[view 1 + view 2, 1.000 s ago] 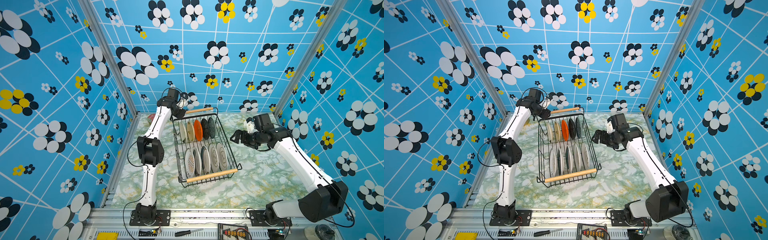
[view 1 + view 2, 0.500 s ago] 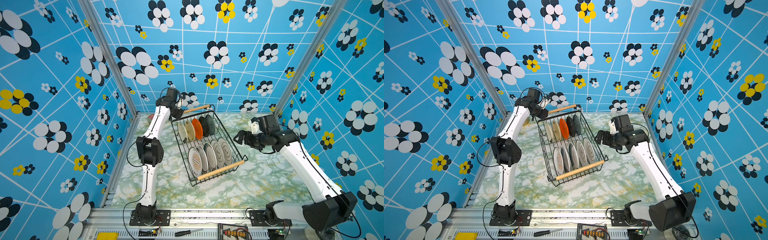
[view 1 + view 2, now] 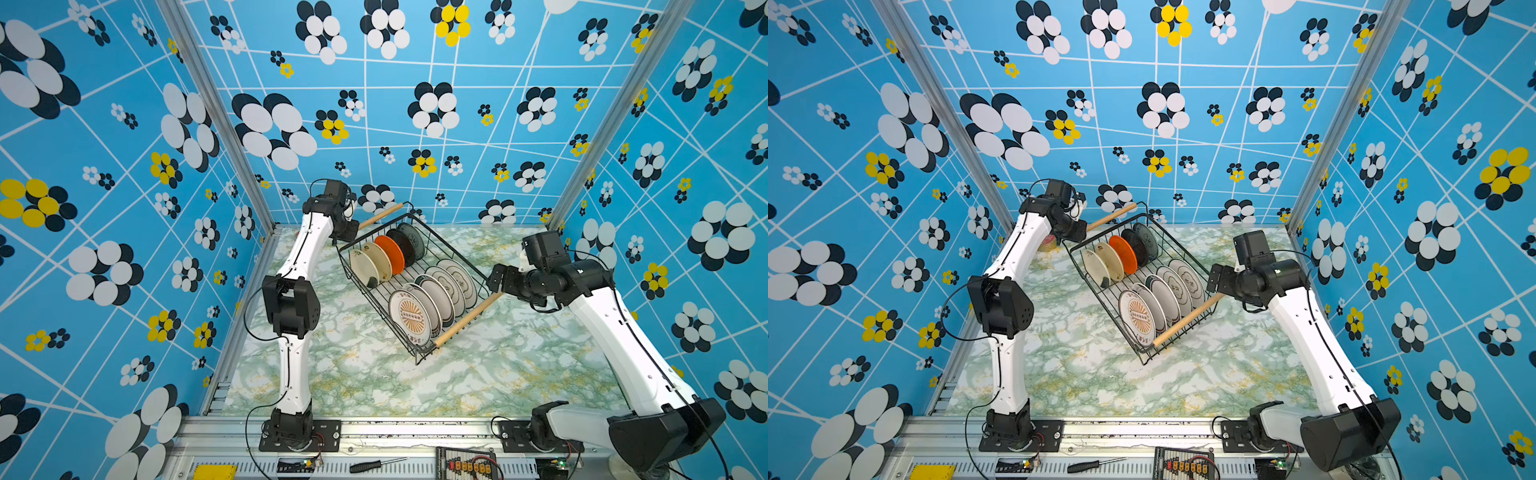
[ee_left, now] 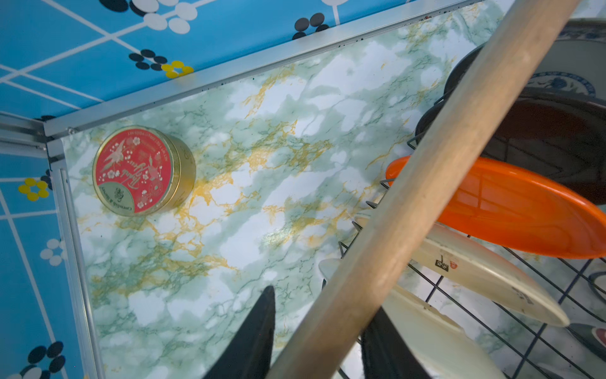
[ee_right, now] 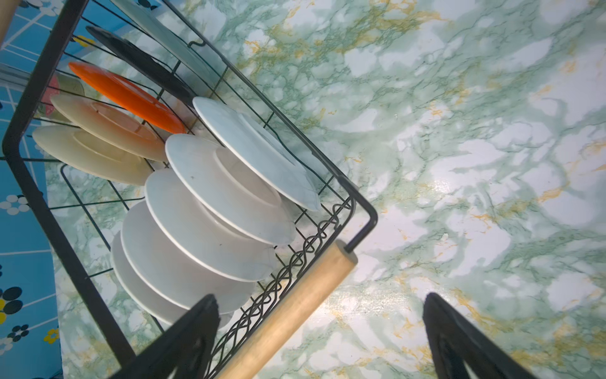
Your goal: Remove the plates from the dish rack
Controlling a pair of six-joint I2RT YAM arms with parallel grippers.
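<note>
A green-and-gold marbled tabletop (image 3: pixel 374 386) is enclosed by blue walls (image 3: pixel 415 83) printed with white, black and yellow flowers.

In the left wrist view, the left gripper (image 4: pixel 324 305) is seen with the far wooden handle (image 4: pixel 426 183) of the dish rack (image 3: pixel 419 356) lying between its black fingers (image 4: pixel 255 334). A strip of tabletop is shown between one finger and the rod, but the handle is most likely clamped. In both top views this gripper is placed at the rack's far left corner, close to the back wall. A small red-lidded tin (image 4: pixel 137 170) is set near the table's far left corner, apart from the rack.

The right gripper (image 5: pixel 319 295) is held with its jaws wide apart and nothing is gripped. In the right wrist view, the near wooden handle (image 5: pixel 295 305) is seen running just beside one finger, with bare marble filling the rest of the gap. Contact between them cannot be made out.

The rack is laid diagonally across the middle of the table, between the two grippers. The plates (image 3: pixel 440 291) are stood on edge inside it in two rows. Toward the far handle, two cream plates (image 3: pixel 370 266), an orange plate (image 3: pixel 390 253), a black plate (image 3: pixel 405 245) and a patterned plate (image 3: pixel 414 237) are lined up. Toward the near handle, larger white plates are ranged, and a sunburst emblem is shown on the frontmost plate (image 3: pixel 411 318).
</note>
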